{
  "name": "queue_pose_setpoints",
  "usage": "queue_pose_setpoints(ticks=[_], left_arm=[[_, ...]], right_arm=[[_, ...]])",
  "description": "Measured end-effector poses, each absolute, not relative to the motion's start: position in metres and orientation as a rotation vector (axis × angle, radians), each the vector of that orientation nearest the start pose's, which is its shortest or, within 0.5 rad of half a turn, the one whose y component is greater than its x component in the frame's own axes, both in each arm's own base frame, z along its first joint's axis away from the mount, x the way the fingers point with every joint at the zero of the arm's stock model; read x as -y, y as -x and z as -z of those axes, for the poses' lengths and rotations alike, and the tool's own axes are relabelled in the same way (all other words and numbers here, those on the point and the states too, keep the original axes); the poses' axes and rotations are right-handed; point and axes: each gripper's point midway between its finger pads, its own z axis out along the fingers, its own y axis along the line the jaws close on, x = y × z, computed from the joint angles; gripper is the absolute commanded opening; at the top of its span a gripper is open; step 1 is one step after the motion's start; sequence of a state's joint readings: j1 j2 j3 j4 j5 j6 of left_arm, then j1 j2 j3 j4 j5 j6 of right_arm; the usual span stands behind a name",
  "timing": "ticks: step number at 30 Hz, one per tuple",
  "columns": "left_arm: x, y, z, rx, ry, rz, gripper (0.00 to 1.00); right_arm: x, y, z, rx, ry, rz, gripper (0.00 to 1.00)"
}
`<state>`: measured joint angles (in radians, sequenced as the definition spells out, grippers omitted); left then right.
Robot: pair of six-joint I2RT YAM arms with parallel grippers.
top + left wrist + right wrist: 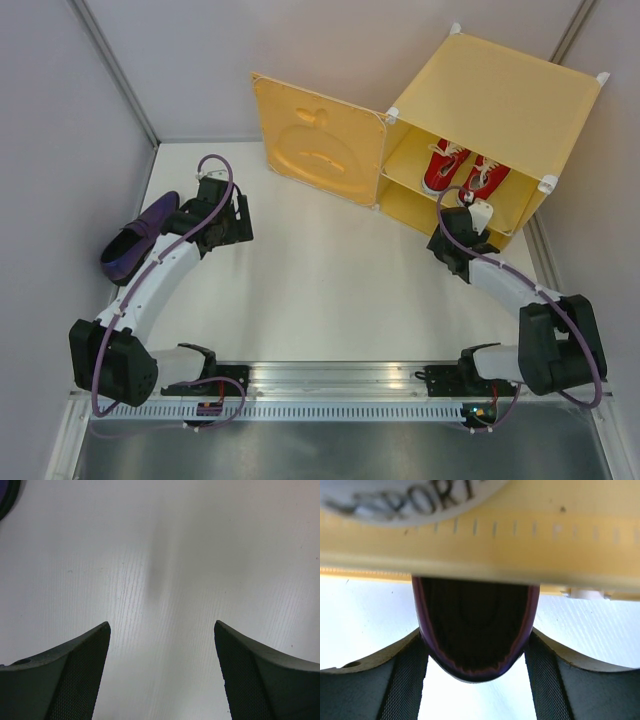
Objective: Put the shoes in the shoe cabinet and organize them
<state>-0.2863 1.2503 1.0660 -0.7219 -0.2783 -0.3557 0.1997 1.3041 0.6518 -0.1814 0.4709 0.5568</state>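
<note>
The yellow-orange shoe cabinet point(500, 95) stands at the back right with its apple-embossed door point(318, 140) swung open to the left. Two red sneakers point(447, 165) sit side by side on its upper shelf. My right gripper point(470, 212) reaches into the lower compartment. In the right wrist view its pads press both sides of a dark purple loafer's heel point(475, 625) under the yellow shelf edge point(520, 550). A second purple loafer point(140, 240) lies on the table at the far left. Beside it my left gripper point(232, 215) hovers open and empty point(161, 623) over the bare table.
A white sneaker sole with lettering point(410, 500) shows above the shelf edge in the right wrist view. The open door stands between the two arms at the back. Grey walls close in the left and right sides of the white table point(330, 290).
</note>
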Motion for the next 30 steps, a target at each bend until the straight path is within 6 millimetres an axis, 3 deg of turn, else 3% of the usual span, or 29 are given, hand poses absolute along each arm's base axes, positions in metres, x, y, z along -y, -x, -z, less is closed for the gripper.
queue_pose_setpoints(ticks=[16, 18, 19, 22, 26, 30], left_arm=[[0.055, -0.308, -0.153, -2.442, 0.198, -0.068, 0.86], [0.055, -0.308, -0.152, -2.445, 0.198, -0.069, 0.86], [0.055, -0.308, -0.152, -2.445, 0.198, -0.069, 0.86], [0.055, -0.308, -0.151, -2.448, 0.197, -0.071, 0.86], [0.055, -0.308, -0.151, -2.451, 0.196, -0.072, 0.86], [0.055, -0.308, -0.151, -2.45, 0.196, -0.072, 0.86]], right_arm=[[0.01, -0.344, -0.054, -2.177, -0.662, 0.175, 0.34], [0.01, -0.344, -0.053, -2.179, -0.658, 0.177, 0.44], [0.011, -0.345, -0.053, -2.179, -0.656, 0.177, 0.56], [0.012, -0.346, -0.05, -2.182, -0.659, 0.175, 0.76], [0.012, -0.347, -0.05, -2.185, -0.658, 0.162, 0.88], [0.011, -0.345, -0.052, -2.19, -0.655, 0.141, 0.9]])
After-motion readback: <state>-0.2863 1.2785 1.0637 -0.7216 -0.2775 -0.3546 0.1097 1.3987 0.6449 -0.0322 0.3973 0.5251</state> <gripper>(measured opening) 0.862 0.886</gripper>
